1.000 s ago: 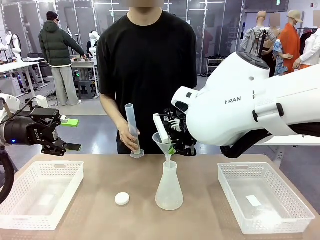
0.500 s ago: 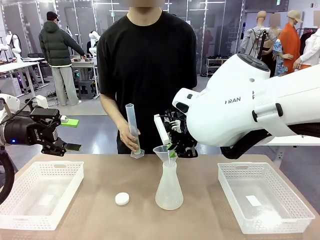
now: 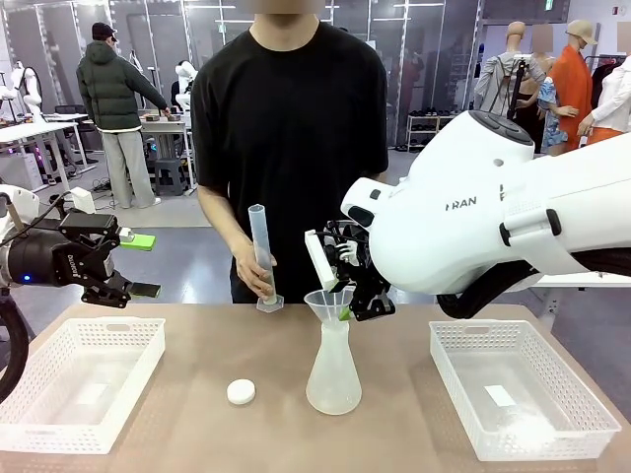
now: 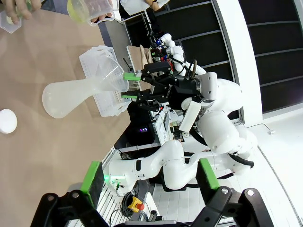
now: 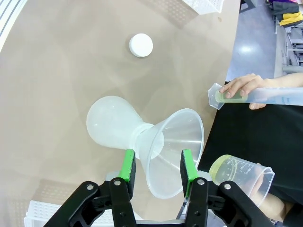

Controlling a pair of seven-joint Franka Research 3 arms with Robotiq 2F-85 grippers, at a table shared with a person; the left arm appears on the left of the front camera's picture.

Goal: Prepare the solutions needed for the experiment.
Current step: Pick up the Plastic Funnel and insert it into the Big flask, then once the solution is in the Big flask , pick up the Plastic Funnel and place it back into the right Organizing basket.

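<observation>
Centrally on the table stands the frosted conical flask, with bare top open at its 9 and 3 o'clock as far as the left basket and the right basket, both running to the near edge. A white cap lies alone at the flask's 8 o'clock. At 11 o'clock, near the far edge, a person's hand holds a measuring cylinder upright, foot on the table. The solutions show, if at all, as a faint pale tint low in the flask; the frosted wall makes this hard to judge. A clear funnel sits in the flask's neck. The right gripper is released, its green pads astride the funnel and seemingly clear of it. The left gripper hangs spread wide above the left basket. The right arm's bulk hides the person's other arm; a beaker of yellow liquid is partly cut off.
</observation>
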